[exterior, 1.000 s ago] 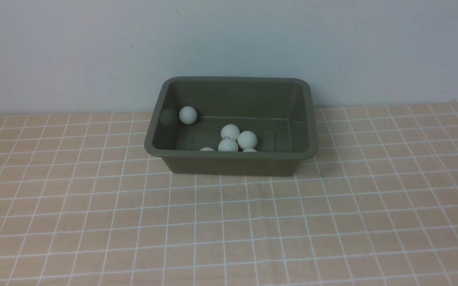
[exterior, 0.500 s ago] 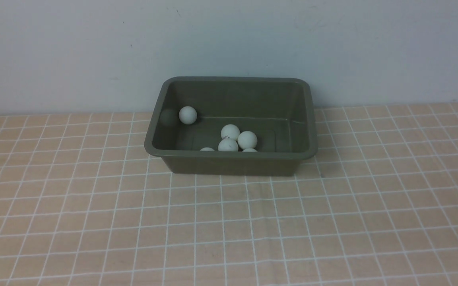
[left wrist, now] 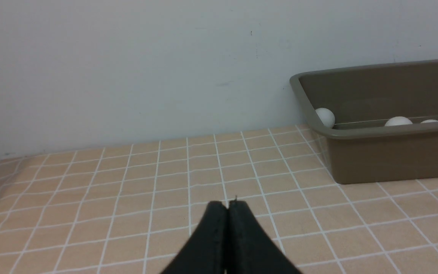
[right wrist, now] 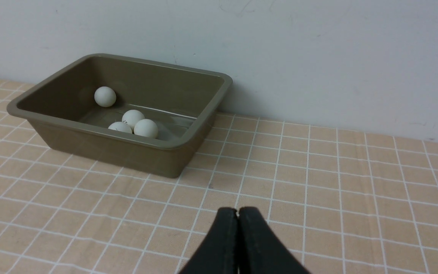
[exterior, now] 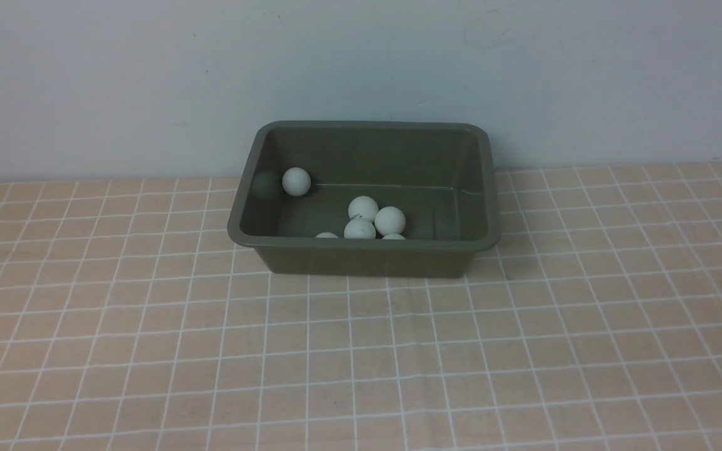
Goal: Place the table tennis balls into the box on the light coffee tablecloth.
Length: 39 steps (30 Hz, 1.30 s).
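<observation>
- My left gripper (left wrist: 227, 205) has its jaws pressed together on nothing; it hangs low over the light coffee tablecloth (exterior: 361, 351), near and to the left of the box (exterior: 367, 258).
- My right gripper (right wrist: 238, 212) is likewise clenched and empty, above bare cloth near and to the right of the box.
- The box stands at the far middle of the cloth, close to the pale wall (exterior: 361, 62).
- The table tennis balls (exterior: 361, 208) lie inside it: one ball (exterior: 296, 181) rests alone by the far-left inner wall, and the others cluster toward the near wall, two of them partly hidden behind the near rim. I count six in the front view; I cannot tell whether another sits out of sight.
- No ball shows on the cloth in any view, so I judge the task finished or nearly so.
- Handling, as a judgement: the balls look light, stiff, smooth and thin-shelled, likely to roll or squirt from a hard pinch. I would take one across its widest girth, gently.
- The box looks rigid and light enough to slide if nudged at its rim.
- Obstacles: only the sloped box walls and the close-packed cluster, which leave my jaws little room.
</observation>
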Available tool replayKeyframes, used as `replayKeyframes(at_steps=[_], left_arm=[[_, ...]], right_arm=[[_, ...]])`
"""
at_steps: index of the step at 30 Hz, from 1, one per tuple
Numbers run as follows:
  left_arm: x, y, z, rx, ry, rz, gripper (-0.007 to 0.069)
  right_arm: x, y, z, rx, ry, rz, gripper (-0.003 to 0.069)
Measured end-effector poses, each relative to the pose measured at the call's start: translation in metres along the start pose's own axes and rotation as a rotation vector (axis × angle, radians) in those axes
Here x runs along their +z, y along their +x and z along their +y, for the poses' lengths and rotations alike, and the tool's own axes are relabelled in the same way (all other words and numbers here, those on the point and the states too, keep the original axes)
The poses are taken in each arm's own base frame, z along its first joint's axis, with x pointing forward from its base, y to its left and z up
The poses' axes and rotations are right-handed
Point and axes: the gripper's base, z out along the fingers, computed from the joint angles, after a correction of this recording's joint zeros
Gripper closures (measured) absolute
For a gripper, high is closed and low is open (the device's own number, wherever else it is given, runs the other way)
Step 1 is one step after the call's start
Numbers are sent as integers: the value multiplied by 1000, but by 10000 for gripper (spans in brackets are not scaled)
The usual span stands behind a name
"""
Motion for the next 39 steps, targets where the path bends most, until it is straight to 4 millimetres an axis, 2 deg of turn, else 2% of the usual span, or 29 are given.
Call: replayKeyframes(at_steps=[14, 16, 20, 22, 26, 29, 39], left_arm=[[0, 2, -1, 1, 7, 19, 691], [0, 2, -1, 1, 7, 19, 691], [0, 2, -1, 1, 7, 19, 691], [0, 2, -1, 1, 7, 19, 691], [0, 2, -1, 1, 7, 19, 691], [0, 2, -1, 1, 7, 19, 691], [0, 2, -1, 1, 7, 19, 691]], right_arm=[[1, 3, -3, -33, 43, -11, 676], [5, 13, -7, -34, 120, -37, 676], [16, 49, -13, -19, 260, -116, 676], [19, 59, -14, -15, 286, -136, 676], [33, 96, -18, 18, 340, -173, 676], [37, 105, -19, 37, 340, -174, 676], [38, 109, -19, 47, 340, -148, 676]])
